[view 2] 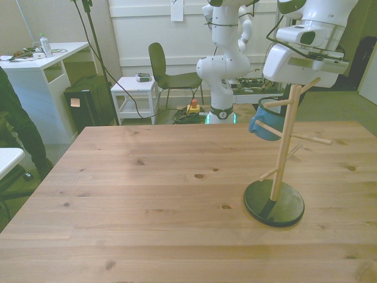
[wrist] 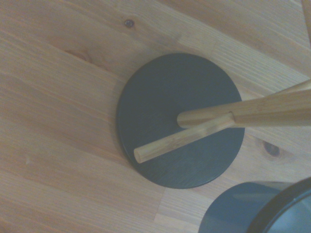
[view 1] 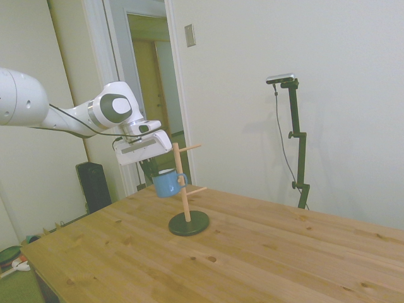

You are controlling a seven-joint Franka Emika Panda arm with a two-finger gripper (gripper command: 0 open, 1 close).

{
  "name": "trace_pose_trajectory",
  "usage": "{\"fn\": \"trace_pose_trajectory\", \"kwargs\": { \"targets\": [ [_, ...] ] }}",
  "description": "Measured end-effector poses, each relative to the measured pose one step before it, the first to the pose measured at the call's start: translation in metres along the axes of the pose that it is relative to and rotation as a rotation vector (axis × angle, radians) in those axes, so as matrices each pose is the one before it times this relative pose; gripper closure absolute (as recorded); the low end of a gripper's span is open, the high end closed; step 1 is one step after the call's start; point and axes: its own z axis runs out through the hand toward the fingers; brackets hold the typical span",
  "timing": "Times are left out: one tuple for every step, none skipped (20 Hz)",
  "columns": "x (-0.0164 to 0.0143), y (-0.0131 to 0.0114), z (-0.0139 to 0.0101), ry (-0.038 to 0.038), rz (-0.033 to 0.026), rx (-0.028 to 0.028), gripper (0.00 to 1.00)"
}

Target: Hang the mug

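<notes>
Mug at the rack, handle nearly on a peg

Nearest us, bare wooden table [view 2: 147,194], then the rack's dark round base [view 2: 274,203] at lower right of the front view, its wooden post [view 2: 283,153] rising. Up there the blue mug [view 2: 264,122] hangs in the air just beside the post, under the gripper [view 1: 158,165], which seems clamped on its rim, though I can't tell for sure. Side view, centre: handle [view 1: 182,180] faces the post, by a peg [view 1: 197,190]. Light inside, dark rim.
</notes>
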Motion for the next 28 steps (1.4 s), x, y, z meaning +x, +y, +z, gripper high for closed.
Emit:
{"fn": "trace_pose_trajectory", "kwargs": {
  "targets": [
    [0.00107,0.00017,0.00071,0.00214,0.00136,0.00227,1.0],
    [0.00082,-0.00044,0.00121,0.00128,-0.00001,0.00188,1.0],
    [0.00043,-0.00117,0.0017,0.00046,-0.00158,0.00155,1.0],
    [0.00002,-0.00178,0.00188,0.00048,-0.00266,0.00179,1.0],
    [-0.00019,-0.00223,0.00192,0.00058,-0.00325,0.00207,1.0],
    [-0.0003,-0.00179,0.00156,-0.00065,-0.00276,0.0006,1.0],
    [-0.00067,-0.00173,0.001,-0.00082,-0.00309,0.00012,1.0],
    [-0.00061,-0.00132,0.00082,-0.00069,-0.00281,-0.00096,0.0],
    [-0.00072,-0.00127,0.00055,0.00028,-0.00333,-0.00161,0.0],
    [-0.00065,-0.00095,0.00027,0.00005,-0.00238,-0.00075,0.0],
    [-0.00035,-0.00058,0.00014,-0.00017,-0.00119,-0.00011,0.0],
    [0.00004,0.00005,0.00002,-0.00001,0.00014,-0.00004,0.0],
    [0.00032,0.00044,0.00009,-0.00004,0.00097,-0.00021,0.0],
    [0.00051,0.00073,0.00014,-0.00006,0.00151,-0.00031,0.0],
    [0.00054,0.00077,0.00015,-0.00007,0.00161,-0.00035,0.0],
    [0.00054,0.00079,0.00012,-0.00002,0.00164,-0.00032,0.0],
    [0.00053,0.00084,0.00019,-0.00012,0.00171,-0.00043,0.0],
    [0.00058,0.00108,0.00039,-0.00038,0.00205,-0.00072,0.0],
    [0.00081,0.00129,0.00037,0.00063,0.00262,0.00012,0.0],
    [0.00071,0.00134,0.00024,0.00073,0.00254,0.00014,0.0],
    [0.00063,0.00122,-0.00018,0.00162,0.00235,0.00091,0.0],
    [0.0004,0.00125,-0.00019,0.00219,0.00211,0.00137,0.0],
    [0.00011,0.00098,-0.00035,0.00355,0.00143,0.00267,0.0],
    [-0.00009,0.00104,-0.00027,0.00394,0.00125,0.00299,0.0],
    [-0.00027,0.00101,-0.0003,0.00148,0.00101,0.00074,0.0],
    [-0.0004,0.00055,-0.00048,0.00097,0.00027,0.00045,0.0],
    [-0.00042,0.00039,-0.00058,0.00114,0.00004,0.00067,0.0],
    [-0.00032,0.00024,-0.00038,0.00117,-0.00004,0.00081,0.0]
  ]
}}
